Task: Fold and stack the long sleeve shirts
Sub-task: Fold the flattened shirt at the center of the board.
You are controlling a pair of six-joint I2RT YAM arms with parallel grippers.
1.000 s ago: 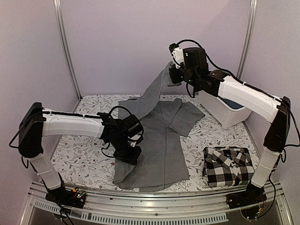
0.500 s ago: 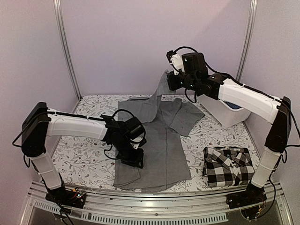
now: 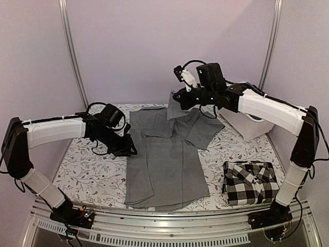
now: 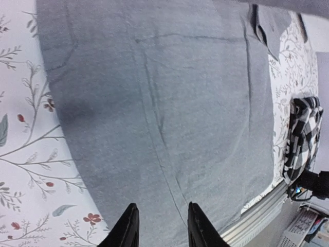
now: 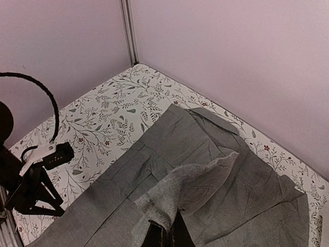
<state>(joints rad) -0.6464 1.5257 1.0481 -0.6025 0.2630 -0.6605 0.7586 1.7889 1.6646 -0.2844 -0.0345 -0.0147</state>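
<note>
The plain grey shirt (image 3: 169, 159) lies spread on the table, collar at the far end, its left side folded in. My right gripper (image 3: 176, 98) is shut on the end of a grey sleeve and holds it raised over the shirt's far part; in the right wrist view the cloth (image 5: 180, 193) drapes over the closed gripper (image 5: 165, 235). My left gripper (image 3: 130, 150) is open and empty at the shirt's left edge; in the left wrist view it (image 4: 160, 226) hovers over grey cloth (image 4: 164, 103). The black-and-white checked shirt (image 3: 250, 181) sits folded at the front right.
A white bin (image 3: 247, 122) stands at the back right under the right arm. The table has a floral cloth (image 3: 87, 175). A metal rail (image 3: 154, 234) runs along the near edge. Walls close in the back and sides.
My left gripper has left the shirt's lower left part and drawn back up and to the left. My right gripper has carried the sleeve leftward and lower over the shirt.
</note>
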